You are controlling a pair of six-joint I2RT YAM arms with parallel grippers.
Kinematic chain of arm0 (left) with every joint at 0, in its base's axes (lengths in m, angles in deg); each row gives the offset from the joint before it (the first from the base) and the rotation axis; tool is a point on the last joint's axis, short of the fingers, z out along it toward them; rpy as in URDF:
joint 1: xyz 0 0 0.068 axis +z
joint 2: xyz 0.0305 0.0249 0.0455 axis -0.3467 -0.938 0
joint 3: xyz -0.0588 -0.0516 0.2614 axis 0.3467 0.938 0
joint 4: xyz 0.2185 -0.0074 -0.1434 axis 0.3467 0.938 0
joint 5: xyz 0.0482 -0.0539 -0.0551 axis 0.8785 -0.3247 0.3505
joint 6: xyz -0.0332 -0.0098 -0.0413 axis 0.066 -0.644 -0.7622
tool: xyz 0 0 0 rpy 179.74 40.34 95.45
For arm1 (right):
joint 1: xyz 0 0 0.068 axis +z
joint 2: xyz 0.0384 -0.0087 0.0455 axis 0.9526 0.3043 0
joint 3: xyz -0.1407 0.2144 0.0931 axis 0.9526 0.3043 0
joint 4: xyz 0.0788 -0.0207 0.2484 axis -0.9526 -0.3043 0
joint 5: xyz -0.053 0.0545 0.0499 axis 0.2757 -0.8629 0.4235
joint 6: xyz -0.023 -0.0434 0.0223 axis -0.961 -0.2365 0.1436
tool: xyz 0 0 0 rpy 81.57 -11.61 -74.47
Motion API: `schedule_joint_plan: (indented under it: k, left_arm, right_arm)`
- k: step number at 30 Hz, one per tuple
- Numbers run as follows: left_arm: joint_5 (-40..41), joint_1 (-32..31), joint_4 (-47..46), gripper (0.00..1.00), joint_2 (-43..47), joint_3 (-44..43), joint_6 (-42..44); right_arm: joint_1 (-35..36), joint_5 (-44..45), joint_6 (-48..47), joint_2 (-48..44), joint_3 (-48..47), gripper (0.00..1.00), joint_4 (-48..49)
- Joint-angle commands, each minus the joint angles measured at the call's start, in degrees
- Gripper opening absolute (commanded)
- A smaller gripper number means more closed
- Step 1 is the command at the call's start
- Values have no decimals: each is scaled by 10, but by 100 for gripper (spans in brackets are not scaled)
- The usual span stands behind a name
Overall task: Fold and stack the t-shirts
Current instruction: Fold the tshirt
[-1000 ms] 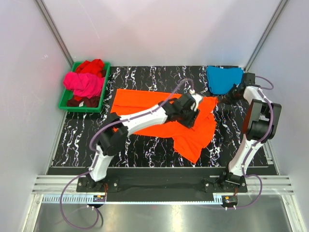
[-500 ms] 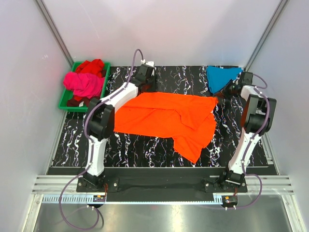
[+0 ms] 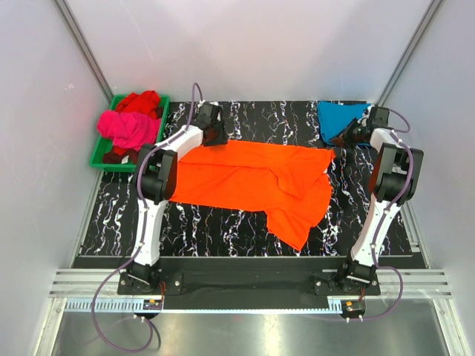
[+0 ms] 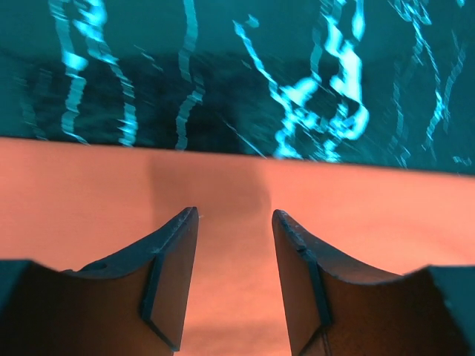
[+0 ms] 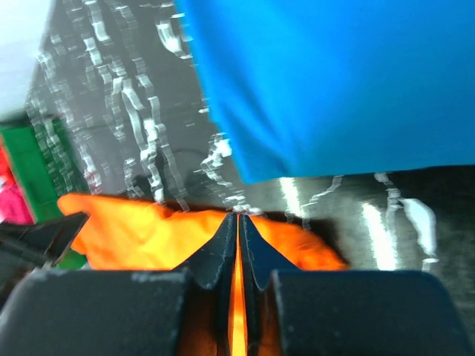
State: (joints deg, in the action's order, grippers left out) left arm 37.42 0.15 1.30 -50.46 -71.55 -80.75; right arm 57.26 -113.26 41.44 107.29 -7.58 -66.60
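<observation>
Left gripper [image 4: 234, 219]: I see its fingers spread with nothing between them, over the far edge of the orange t-shirt [image 3: 252, 178].
Right gripper [image 5: 239, 219]: fingers pressed together, just beside the teal-blue t-shirt [image 3: 338, 119].
Orange t-shirt: flat in the middle of the table [image 3: 223, 226], long axis left to right, with a rumpled flap pointing near-right.
Teal-blue t-shirt: far right corner.
Pink t-shirt [image 3: 130, 127], red t-shirt [image 3: 141, 100]: heaped in the green tray [image 3: 100, 152], far left.

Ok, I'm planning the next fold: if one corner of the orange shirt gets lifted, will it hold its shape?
Probably not: the orange shirt lies flat but creased, so it would likely sag and drape. It looks thin, so probably light; the rest may drag over the table.
</observation>
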Motion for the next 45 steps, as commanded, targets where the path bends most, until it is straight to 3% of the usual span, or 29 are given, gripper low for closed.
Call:
schedule_joint_plan:
  k: [1,12,17,26,29,34,40,45]
  left_arm:
    - [-15,9,-15,50,-10,-28,-6]
    - [-31,13,-9,50,-26,-27,0]
    - [-29,19,-5,50,-32,-27,-7]
    - [-33,32,5,51,-45,-44,-5]
    - [-35,35,18,51,-53,-54,-6]
    - [-35,41,29,51,-49,-56,-5]
    - [-72,41,45,54,10,-82,4]
    - [-94,39,94,57,88,-98,-2]
  right_arm:
    - [-1,-61,-2,-47,5,9,32]
    - [-4,-61,-19,-7,32,9,5]
    - [-19,13,-45,2,41,6,-26]
    - [-29,107,-57,71,-64,3,-143]
    - [-29,109,-62,61,-68,3,-130]
    - [-28,5,-63,36,-61,11,-82]
    - [-28,26,-43,-27,-67,15,-106]
    - [-26,100,-5,-106,-55,38,-190]
